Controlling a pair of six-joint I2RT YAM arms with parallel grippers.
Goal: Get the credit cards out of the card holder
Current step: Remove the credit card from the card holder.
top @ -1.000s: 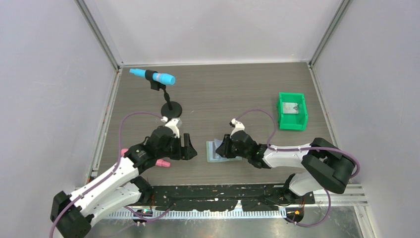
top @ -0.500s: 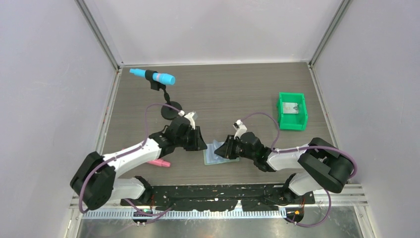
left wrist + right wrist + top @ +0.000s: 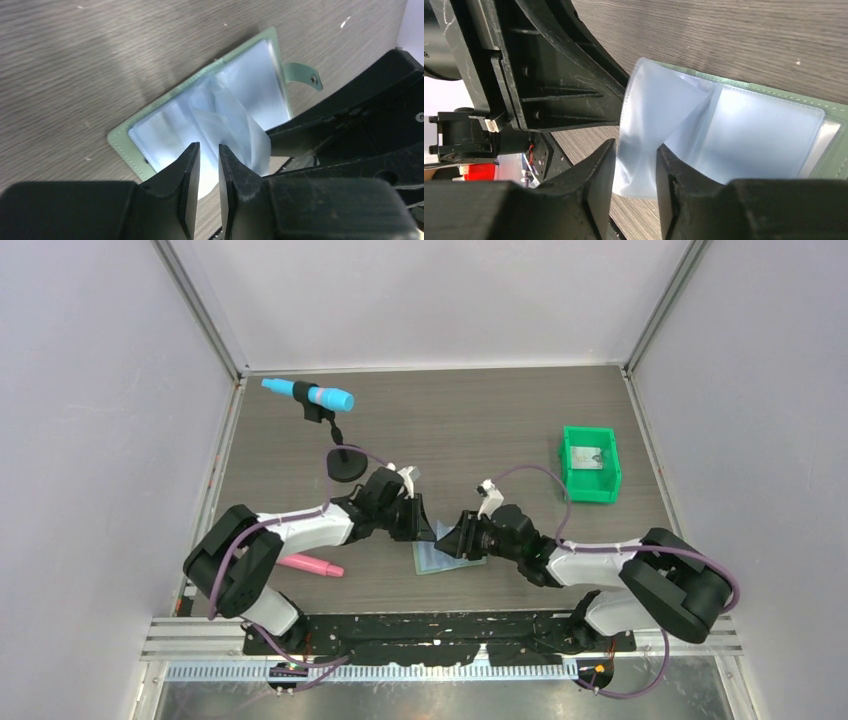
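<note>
Tabletop point(image 3: 500, 420), left claw point(image 3: 209, 150) now over card holder point(image 3: 165, 125), right claw point(image 3: 636, 150) opening at it

We record a pale green card holder point(image 3: 165, 127) with bluish see-through pockets, a grey-brown wood-grain table point(image 3: 480, 410), a bright green bin point(image 3: 608, 481), and a pink marker point(image 3: 310, 564).

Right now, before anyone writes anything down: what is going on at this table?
Both arms work on the open card holder, which lies flat on the table. One see-through pocket leaf stands lifted between the fingers of the right gripper. The left gripper, fingers nearly together, is poised at the holder's opposite edge. No card is clearly out here; one pale card-like piece lies in the green bin.
</note>
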